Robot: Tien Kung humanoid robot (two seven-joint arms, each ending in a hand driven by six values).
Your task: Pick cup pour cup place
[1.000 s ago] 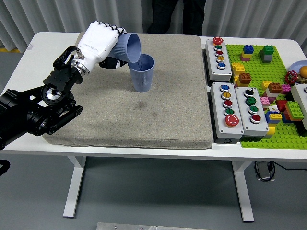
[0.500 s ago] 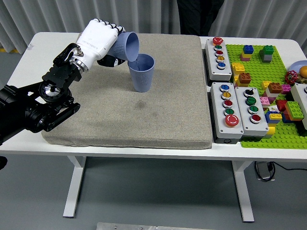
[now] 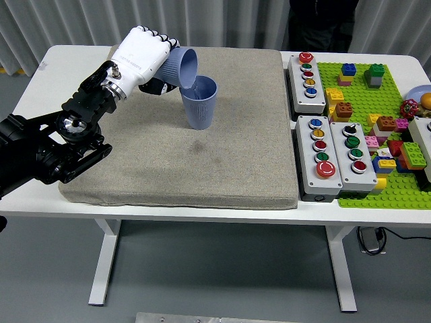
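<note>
A blue ribbed cup (image 3: 199,103) stands upright on the grey mat (image 3: 202,155), toward its far middle. My left hand (image 3: 145,59), white with a black arm behind it, is shut on a second blue cup (image 3: 182,67). That held cup is tipped on its side with its mouth facing right and down, its rim just over the standing cup's left rim. Whether anything flows between them cannot be made out. My right hand is out of the picture.
Right of the mat lie grey button boxes (image 3: 308,74) (image 3: 337,156) and a green baseplate (image 3: 377,134) covered with several toy bricks. A person in dark clothes (image 3: 322,23) stands at the far side, top right. The table's left part (image 3: 60,74) is bare white.
The held cup stays tipped over the standing cup, shifted only slightly. My left arm has edged a little. The person behind the table has moved to the right.
</note>
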